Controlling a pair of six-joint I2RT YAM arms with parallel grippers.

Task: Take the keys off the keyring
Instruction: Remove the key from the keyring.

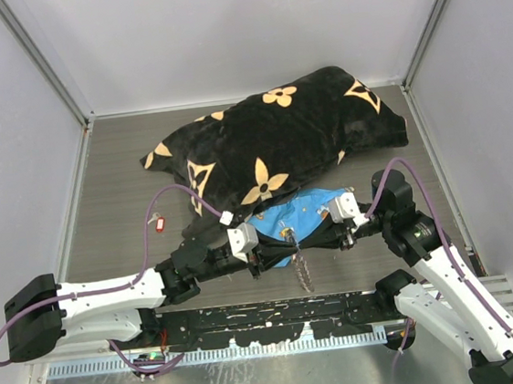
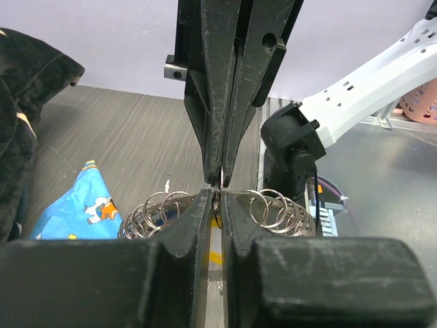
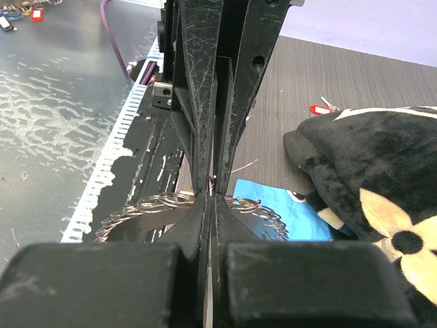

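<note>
Top external | left pincer [image 1: 283, 238] and right pincer [image 1: 298, 236] tip to tip, both clamped on keyring [image 1: 302, 270] | loop dangles just below them | red key [image 1: 159, 224] well apart

One keyring [image 1: 304, 274], one cushion [image 1: 278, 139] — one cloth [image 1: 306, 209]

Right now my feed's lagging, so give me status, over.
Both shut on keyring: left tool, right tool, tip to tip. One red key loose on table. Under them cloth, pillow just behind.
</note>
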